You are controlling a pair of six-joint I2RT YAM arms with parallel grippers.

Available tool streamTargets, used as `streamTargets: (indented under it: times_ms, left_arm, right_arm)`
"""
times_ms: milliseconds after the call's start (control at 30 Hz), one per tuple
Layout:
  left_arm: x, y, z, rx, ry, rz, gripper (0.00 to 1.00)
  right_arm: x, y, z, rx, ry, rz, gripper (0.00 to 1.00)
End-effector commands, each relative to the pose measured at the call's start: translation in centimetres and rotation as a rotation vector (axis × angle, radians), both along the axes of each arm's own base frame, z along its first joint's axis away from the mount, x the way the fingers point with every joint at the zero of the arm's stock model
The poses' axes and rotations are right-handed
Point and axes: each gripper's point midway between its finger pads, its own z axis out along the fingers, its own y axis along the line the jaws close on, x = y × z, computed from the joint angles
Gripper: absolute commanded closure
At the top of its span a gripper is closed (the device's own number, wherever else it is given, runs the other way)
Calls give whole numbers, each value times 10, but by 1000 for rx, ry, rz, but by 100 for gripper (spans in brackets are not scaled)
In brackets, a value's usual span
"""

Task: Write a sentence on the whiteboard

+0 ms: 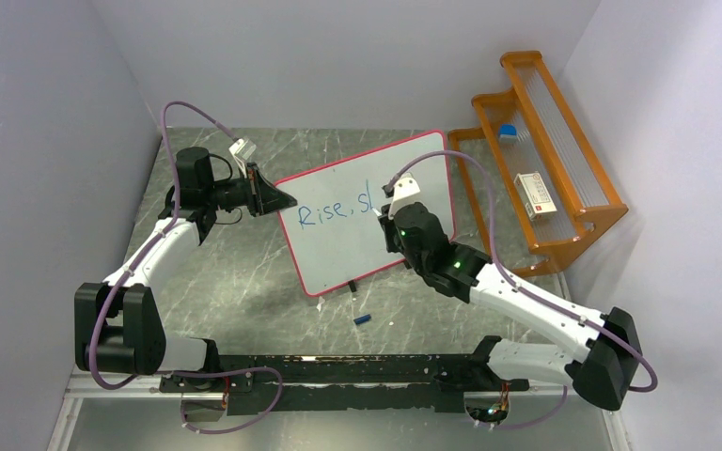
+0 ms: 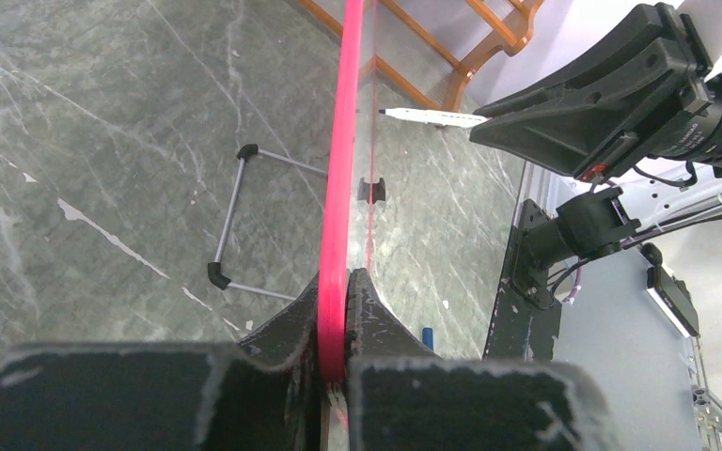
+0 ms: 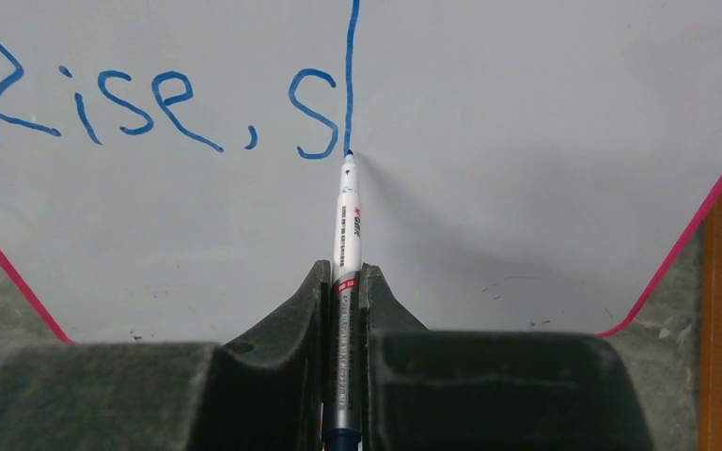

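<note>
The whiteboard, white with a thin pink-red frame, stands tilted on the table. My left gripper is shut on its left edge, the frame pinched between both fingers. The sentence reads "Rise, s" in blue, with a tall vertical stroke just right of the "s". My right gripper is shut on a silver-white marker. The marker's tip touches the board at the foot of that stroke. From the left wrist view the marker points at the board's face.
An orange slatted rack stands at the back right with a blue item and a white box on it. A blue marker cap lies on the table in front of the board. A wire stand shows behind the board.
</note>
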Motion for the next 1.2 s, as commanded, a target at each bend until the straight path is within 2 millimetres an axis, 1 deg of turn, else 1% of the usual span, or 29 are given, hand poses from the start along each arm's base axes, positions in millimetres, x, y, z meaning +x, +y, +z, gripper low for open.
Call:
streamTargets:
  times_ms: [0,267,500,1167]
  left_arm:
    - [0,-1,-35,85,41,16,95]
    - [0,-1,-35,85,41,15,95]
    - [1,-1,-35,86,38,15,95]
    - [0,-2,-35,83,39,11,95]
  right_arm:
    - [5,-4,21,56,-75,-29,100]
    - [13,1,27,55,-107,-31,100]
    - [18,7,28,49,-111,-28,100]
    - [28,6,34,30,-147,-59,100]
